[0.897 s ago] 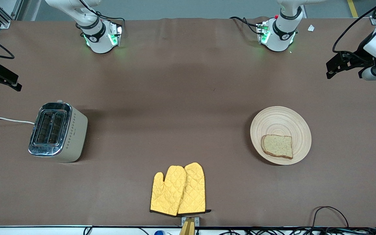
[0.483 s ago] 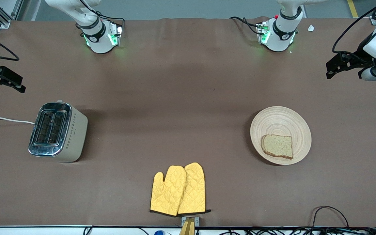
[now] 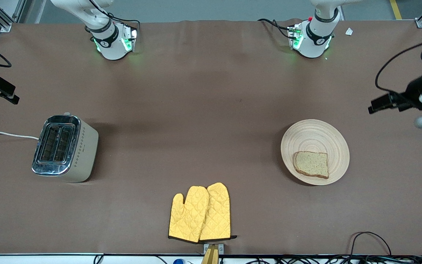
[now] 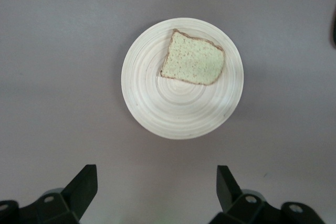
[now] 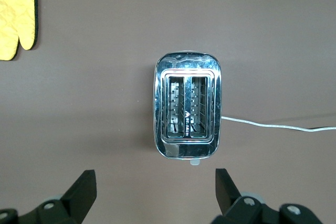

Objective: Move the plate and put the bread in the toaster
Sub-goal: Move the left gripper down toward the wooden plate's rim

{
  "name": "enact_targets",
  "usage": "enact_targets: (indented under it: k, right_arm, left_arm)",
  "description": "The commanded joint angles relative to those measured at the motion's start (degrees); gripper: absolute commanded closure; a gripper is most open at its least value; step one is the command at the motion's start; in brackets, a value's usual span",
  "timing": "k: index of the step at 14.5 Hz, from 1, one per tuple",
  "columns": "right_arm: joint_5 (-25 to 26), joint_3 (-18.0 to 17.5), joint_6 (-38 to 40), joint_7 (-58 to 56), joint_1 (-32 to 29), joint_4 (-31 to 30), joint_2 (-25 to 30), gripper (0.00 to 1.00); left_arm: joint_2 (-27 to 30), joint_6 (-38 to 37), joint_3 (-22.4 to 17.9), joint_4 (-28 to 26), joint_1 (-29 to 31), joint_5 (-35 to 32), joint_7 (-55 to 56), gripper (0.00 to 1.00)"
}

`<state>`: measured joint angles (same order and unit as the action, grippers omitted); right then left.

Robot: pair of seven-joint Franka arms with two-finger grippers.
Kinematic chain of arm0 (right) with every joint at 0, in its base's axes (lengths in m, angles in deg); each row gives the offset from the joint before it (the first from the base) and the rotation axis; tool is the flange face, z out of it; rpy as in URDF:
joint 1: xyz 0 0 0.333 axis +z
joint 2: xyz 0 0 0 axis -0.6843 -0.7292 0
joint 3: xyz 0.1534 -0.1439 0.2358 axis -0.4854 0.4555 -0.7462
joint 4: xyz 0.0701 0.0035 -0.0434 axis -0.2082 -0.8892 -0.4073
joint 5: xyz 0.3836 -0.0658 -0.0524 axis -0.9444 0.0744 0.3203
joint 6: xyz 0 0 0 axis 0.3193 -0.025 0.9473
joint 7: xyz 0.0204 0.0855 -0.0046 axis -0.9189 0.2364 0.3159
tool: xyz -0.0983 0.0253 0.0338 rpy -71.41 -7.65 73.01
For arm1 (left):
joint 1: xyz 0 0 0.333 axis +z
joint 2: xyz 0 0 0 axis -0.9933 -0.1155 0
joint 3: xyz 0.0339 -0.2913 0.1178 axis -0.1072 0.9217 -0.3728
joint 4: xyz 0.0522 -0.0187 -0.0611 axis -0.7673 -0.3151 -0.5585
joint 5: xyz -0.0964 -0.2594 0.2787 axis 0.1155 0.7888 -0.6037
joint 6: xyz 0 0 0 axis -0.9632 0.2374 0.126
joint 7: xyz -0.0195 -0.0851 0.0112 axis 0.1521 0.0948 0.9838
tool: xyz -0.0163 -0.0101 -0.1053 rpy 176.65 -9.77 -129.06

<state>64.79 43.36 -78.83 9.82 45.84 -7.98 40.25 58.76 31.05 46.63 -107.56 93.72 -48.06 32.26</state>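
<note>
Your left tool is wide open and empty above the plate, so go down and grab its rim.

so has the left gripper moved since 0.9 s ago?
Yes. In the front view the left gripper has dropped lower, closer to the plate, which has stayed put with the bread.

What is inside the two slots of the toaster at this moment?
Both slots of the toaster show only their metal wire guides; no bread is in them. The slot insides are light enough to see. The bread lies on the plate.
</note>
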Motion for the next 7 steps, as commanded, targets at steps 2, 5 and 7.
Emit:
enact_targets:
  k: [2,5,7]
  right_arm:
    - [0.79,-0.45,0.17,0.27,-0.29,0.69,-0.28,0.00]
    - [0.79,-0.45,0.26,0.27,-0.20,0.69,-0.28,0.00]
    - [0.79,-0.45,0.26,0.27,-0.29,0.69,-0.28,0.00]
  left_arm:
    - [-7.67,4.05,0.13,1.00,3.87,5.29,-2.94,0.00]
    - [-13.39,7.05,0.22,0.47,8.70,10.29,-12.32,0.00]
    - [-17.08,9.15,0.22,-0.41,12.66,14.42,-20.75,0.00]
